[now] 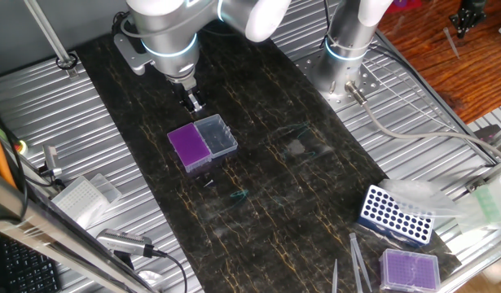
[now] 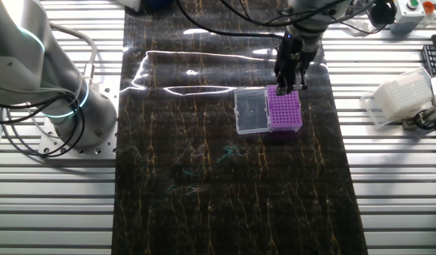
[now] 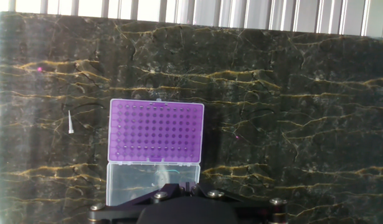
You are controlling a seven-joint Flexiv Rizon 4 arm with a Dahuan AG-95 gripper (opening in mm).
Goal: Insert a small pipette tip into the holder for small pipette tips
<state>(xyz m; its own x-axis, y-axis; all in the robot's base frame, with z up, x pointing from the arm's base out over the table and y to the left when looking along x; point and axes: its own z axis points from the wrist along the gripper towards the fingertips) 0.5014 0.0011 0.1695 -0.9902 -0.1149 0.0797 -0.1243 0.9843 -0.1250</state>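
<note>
Claw [image 2: 291, 88] hangs right over the holder [image 1: 202, 143], its fingers together. Tip [image 3: 70, 122] lies loose on the desk [image 2: 225, 205] just beside the holder's purple grid.

You have a dark, marble-patterned mat [image 2: 203, 184] with gold veins, glossy enough to throw glare. The table [image 2: 402, 198] beside it is ribbed bare metal with a dull sheen. The holder [image 3: 157, 130] has a matt purple plastic grid top and a clear, smooth plastic lid [image 3: 151, 177]. The tip [image 3: 71, 122] looks like pale translucent plastic.
</note>
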